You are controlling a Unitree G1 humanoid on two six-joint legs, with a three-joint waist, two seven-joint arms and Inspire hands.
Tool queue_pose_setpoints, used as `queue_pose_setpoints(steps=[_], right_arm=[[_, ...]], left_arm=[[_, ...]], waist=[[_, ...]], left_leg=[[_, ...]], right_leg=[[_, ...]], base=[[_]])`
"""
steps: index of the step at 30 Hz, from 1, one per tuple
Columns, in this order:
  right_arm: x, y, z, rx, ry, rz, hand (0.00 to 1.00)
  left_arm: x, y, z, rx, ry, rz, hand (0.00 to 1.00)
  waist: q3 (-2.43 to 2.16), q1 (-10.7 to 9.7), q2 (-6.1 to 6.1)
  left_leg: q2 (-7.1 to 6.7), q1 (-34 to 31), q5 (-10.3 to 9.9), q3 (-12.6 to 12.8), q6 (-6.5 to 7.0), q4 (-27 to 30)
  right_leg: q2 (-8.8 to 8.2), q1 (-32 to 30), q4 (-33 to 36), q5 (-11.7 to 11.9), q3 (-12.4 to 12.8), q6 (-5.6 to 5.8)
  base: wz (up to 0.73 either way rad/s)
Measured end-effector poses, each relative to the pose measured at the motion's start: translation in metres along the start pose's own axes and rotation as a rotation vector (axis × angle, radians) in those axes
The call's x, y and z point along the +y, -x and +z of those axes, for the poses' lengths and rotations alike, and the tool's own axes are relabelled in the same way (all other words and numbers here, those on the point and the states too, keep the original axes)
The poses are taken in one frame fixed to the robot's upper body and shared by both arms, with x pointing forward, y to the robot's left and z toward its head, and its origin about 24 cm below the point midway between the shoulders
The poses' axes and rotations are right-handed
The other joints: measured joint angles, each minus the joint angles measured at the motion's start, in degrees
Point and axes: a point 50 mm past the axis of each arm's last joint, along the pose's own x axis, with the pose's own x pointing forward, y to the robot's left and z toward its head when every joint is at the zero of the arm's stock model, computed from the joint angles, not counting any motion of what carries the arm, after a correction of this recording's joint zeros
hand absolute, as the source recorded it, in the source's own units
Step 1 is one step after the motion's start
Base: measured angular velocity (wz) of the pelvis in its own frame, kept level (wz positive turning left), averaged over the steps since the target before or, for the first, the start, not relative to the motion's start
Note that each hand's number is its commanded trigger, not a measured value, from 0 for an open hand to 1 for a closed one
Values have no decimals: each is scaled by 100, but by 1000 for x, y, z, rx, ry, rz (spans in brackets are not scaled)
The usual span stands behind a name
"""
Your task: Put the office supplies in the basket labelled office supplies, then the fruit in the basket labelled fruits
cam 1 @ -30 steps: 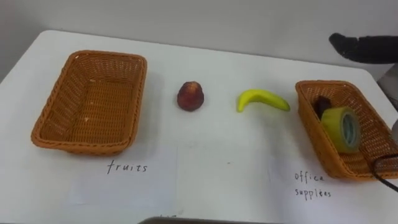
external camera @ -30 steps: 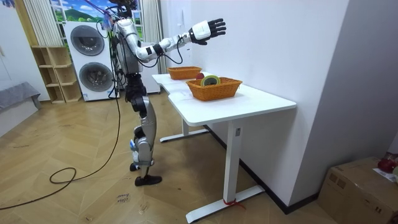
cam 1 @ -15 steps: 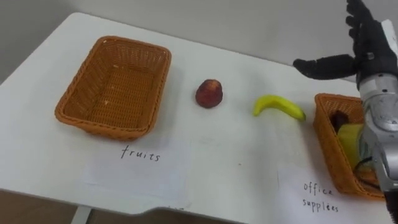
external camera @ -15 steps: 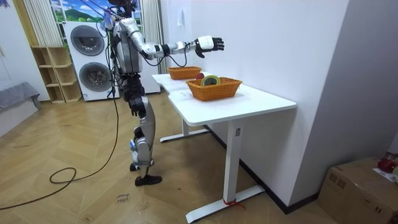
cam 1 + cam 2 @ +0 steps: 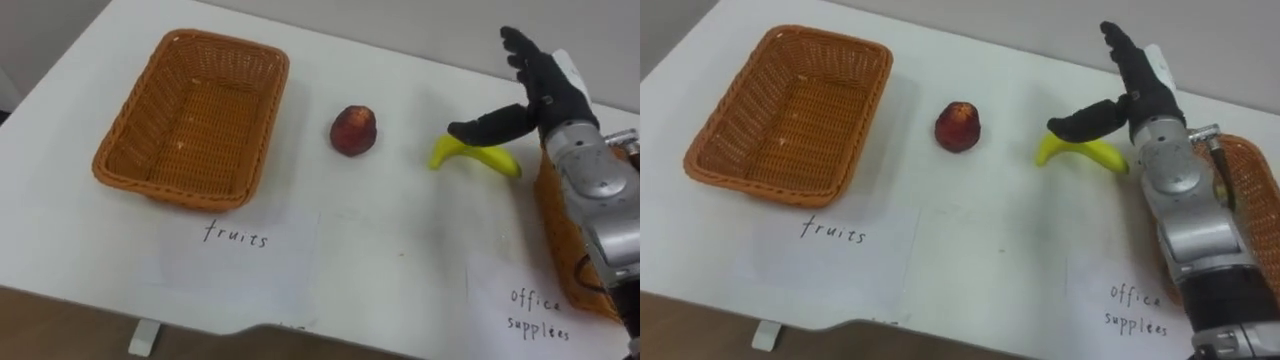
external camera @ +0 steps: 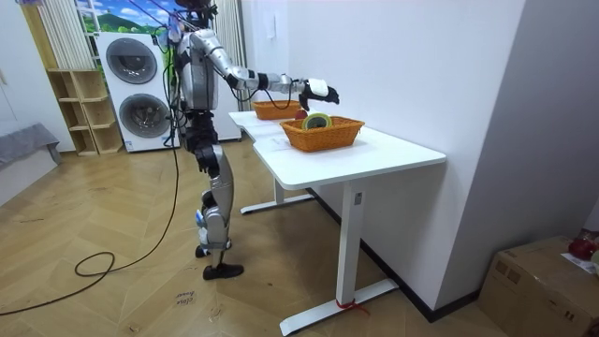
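A yellow banana (image 5: 478, 157) lies on the white table (image 5: 400, 260) right of centre. My right hand (image 5: 532, 95) hangs just above it, open, fingers spread and thumb stretched over the banana's left end. A dark red apple (image 5: 354, 131) sits in the middle of the table. To the left stands the wicker fruits basket (image 5: 196, 115) with nothing in it, above a paper label reading "fruits" (image 5: 236, 236). At the right edge is the office supplies basket (image 5: 562, 232), half hidden by my forearm; the room view shows a yellow-green tape roll (image 6: 316, 121) inside it (image 6: 323, 133).
A second paper label (image 5: 532, 310) lies in front of the right basket. I stand at the table's long side, with washing machines (image 6: 133, 84) behind me in the room view. A cardboard box (image 6: 543, 281) sits on the floor at the room view's right.
My right arm has come down from high above the table to just over the banana. The eye views have shifted as my head moved.
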Motion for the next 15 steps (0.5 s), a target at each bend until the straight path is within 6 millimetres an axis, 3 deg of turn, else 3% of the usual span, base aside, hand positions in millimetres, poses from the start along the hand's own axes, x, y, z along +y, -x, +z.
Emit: queue_pose_setpoints(steps=[9, 15], right_arm=[[3, 0, -6, 18, 211, 89, 0], [7, 1, -7, 26, 234, 152, 0]], left_arm=[[9, -1, 3, -9, -13, 20, 0], [12, -1, 0, 1, -17, 27, 0]], waist=[[23, 36, -119], [35, 70, -263]], left_leg=[[2, -44, 0, 4, -1, -1], [12, -50, 0, 6, -2, -4]], right_leg=[[2, -33, -8, 1, 11, -1], [16, -35, -7, 11, 4, -15]], base=[[0], [0]])
